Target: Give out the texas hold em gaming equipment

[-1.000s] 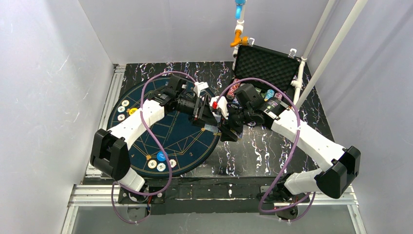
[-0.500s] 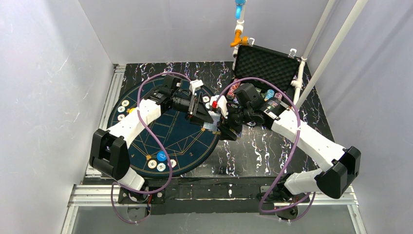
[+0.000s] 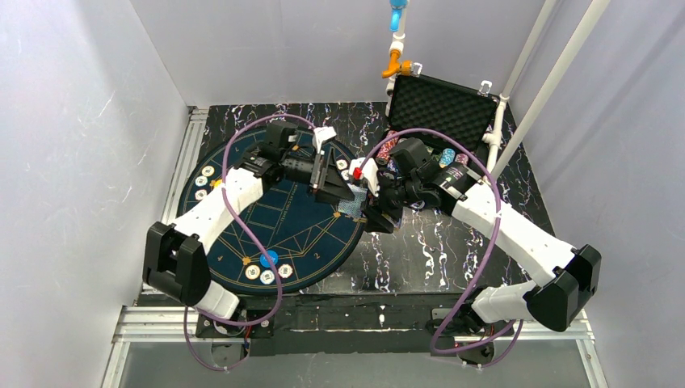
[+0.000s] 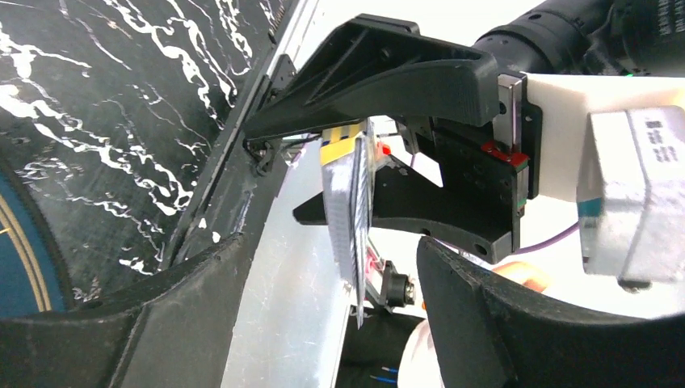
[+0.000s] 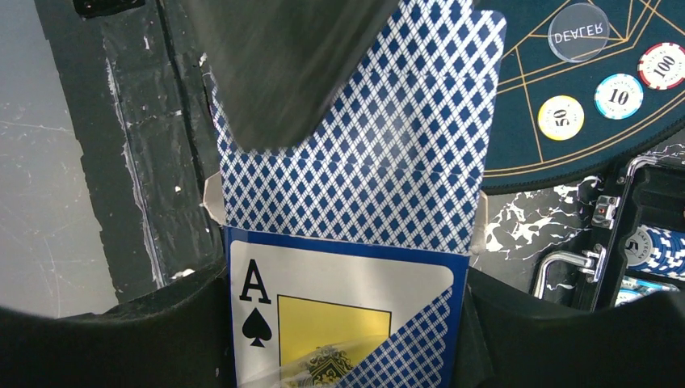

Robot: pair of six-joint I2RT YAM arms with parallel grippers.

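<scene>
My right gripper (image 5: 347,279) is shut on a card box (image 5: 339,323) printed with an ace of spades, held over the mat's right edge. Blue-backed playing cards (image 5: 380,153) stick out of the box's open end. My left gripper (image 4: 331,259) is open around the cards' free end (image 4: 355,242), with a gap on each side. One of its fingers (image 5: 283,65) covers part of the card backs. From above, both grippers meet at the cards (image 3: 350,208). Poker chips (image 5: 619,95) and a clear dealer disc (image 5: 578,32) lie on the mat.
The round dark-blue mat (image 3: 242,218) carries chip groups at its left edge (image 3: 202,178) and near edge (image 3: 266,271). The open black foam-lined case (image 3: 440,105) stands at the back right with chip rows (image 3: 448,158) inside. White poles (image 3: 525,89) rise at the right.
The left arm has shifted a little left, with its gripper staying at the cards' end. The right arm still holds the box in place.
</scene>
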